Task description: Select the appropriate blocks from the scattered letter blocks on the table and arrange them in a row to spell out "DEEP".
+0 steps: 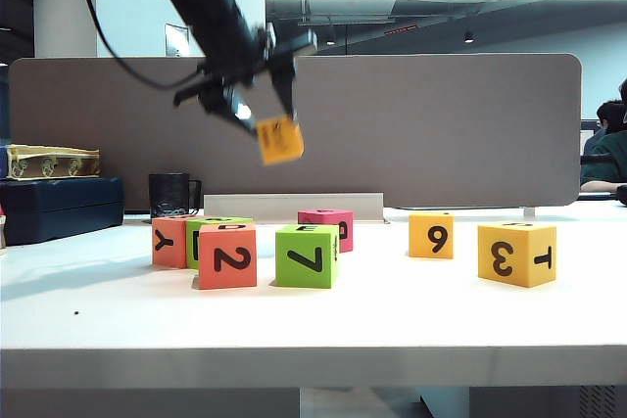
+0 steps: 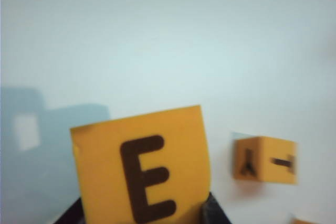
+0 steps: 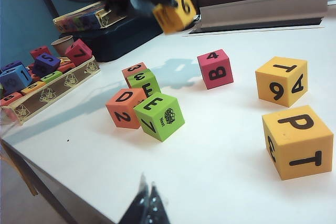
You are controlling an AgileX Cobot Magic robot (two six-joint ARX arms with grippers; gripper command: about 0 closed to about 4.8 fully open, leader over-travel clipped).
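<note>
A: From the outside camera we see the left claw point(image 1: 265, 110) high in the air, pinching a yellow-orange block point(image 1: 280, 139). The picture is blurry there.

B: Down on the tabletop point(image 1: 313, 325) stand the "2" block point(image 1: 227, 255) and the green "7" block point(image 1: 307, 255), close together. The "3" and "T" block point(image 1: 516, 254) sits well apart on the right, with a "9" block point(image 1: 431, 235) near it.

A: The pink block point(image 1: 327, 227) waits behind the green one. A black mug point(image 1: 171, 194) stands at the back.

B: In the left wrist camera we see a big "E" on the block we hold. The dark claw fingers point(image 2: 212, 212) hug its sides, half closed on it.

A: We think the block could slip and fall, because only its upper edge is pinched.

B: In the right wrist camera the right claw point(image 3: 147, 205) hangs low over the tabletop's near edge. Its tips look pressed together with nothing between them.

A: A tray of little blocks point(image 3: 37, 80) lies off to the side.

B: If we come down too near the "2" and "7" blocks, we might bump them crooked. They crowd the spot where the row goes.
</note>
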